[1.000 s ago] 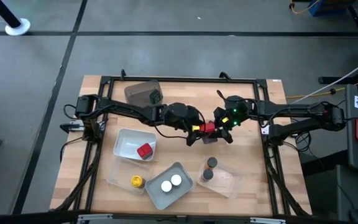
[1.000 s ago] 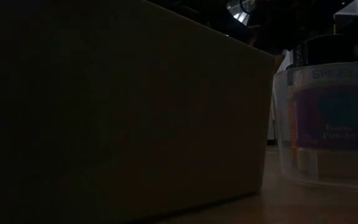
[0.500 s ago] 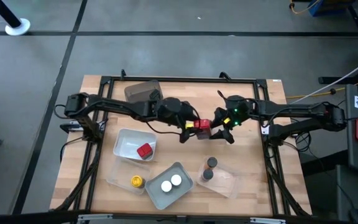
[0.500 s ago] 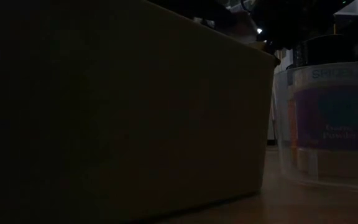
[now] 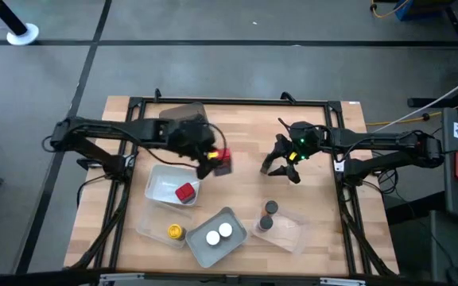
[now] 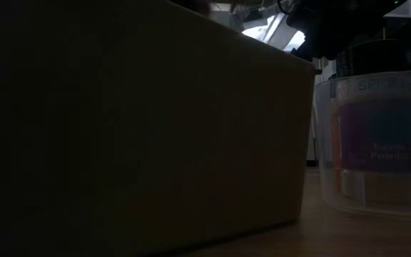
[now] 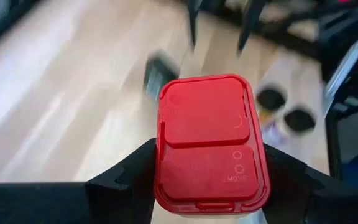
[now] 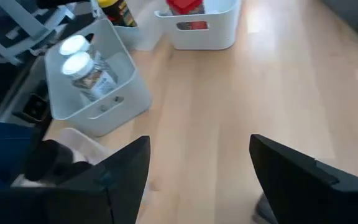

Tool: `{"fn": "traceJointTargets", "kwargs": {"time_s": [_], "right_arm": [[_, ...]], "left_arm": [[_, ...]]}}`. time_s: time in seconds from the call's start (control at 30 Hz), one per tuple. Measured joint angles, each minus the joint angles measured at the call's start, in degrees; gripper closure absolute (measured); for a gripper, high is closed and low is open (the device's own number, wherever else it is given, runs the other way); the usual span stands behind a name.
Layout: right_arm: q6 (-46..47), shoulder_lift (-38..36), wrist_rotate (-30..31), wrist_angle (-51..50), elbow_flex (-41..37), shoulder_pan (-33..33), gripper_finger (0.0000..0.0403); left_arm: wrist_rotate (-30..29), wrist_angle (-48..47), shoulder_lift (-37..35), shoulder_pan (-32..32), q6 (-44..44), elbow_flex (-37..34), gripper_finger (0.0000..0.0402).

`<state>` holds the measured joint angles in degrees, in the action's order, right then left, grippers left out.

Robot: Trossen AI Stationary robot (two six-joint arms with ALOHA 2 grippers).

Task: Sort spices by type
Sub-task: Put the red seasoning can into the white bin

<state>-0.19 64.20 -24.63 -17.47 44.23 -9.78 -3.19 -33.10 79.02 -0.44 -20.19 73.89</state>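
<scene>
1. We count two red boxes: one lying in the white tray [image 5: 159,176], call it the resting red box [image 5: 185,192], and the carried red box [image 5: 221,161], clamped in the left gripper [image 5: 215,164].
2. We count one yellow-lidded jar [image 5: 175,231] in the clear tray [image 5: 151,229] just below the white tray, two white-lidded jars [image 5: 219,233] side by side in the grey tray [image 5: 217,236] to the right of that, and two dark-lidded jars [image 5: 268,215] in the far clear tray [image 5: 286,228], well right of the white tray.
3. One brown tub [image 5: 183,117] sits above the white tray, by the table's far edge.
4. Change since a second ago: the left gripper held its box at mid-table, right against the right gripper; now it has swung back toward the white tray, and the box hangs just off that tray's upper right corner.
5. The left wrist view shows the carried box pinched between the two dark fingers, lid facing the camera.
6. The right gripper [image 5: 281,167] has let go. It sits well right of the white tray, its fingers spread over bare wood with nothing between them.
</scene>
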Motion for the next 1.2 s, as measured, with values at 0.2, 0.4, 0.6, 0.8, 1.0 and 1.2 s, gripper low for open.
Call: {"fn": "traceJointTargets", "kwargs": {"time_s": [0.2, 0.4, 0.6, 0.8, 1.0, 1.2], "right_arm": [[-0.4, 0.0, 3.0, -0.4, 0.0, 0.0, 0.0129], [-0.4, 0.0, 3.2, -0.4, 0.0, 0.0, 0.0129], [-0.4, 0.0, 3.2, -0.5, 0.0, 0.0, 0.013], [-0.8, 0.0, 3.2, -0.6, 0.0, 0.0, 0.013], [-2.1, 0.0, 3.2, -0.7, 0.0, 0.0, 0.013], [-6.1, 0.0, 3.2, -0.7, 0.0, 0.0, 0.013]], "left_arm": [[-3.2, -18.1, -4.9, -3.8, -12.0, 0.0, 0.0199], [-11.1, -33.4, -6.5, -8.9, -23.0, 0.0, 0.0199], [-17.7, -38.2, -6.4, -14.7, -34.5, -3.1, 0.0199], [-22.2, -37.5, -6.4, -20.5, -45.9, -10.3, 0.0198], [-28.0, -34.0, -6.4, -24.0, -54.8, -17.5, 0.0199], [-30.6, -27.5, -6.2, -24.7, -57.7, -24.4, 0.0197]]}}
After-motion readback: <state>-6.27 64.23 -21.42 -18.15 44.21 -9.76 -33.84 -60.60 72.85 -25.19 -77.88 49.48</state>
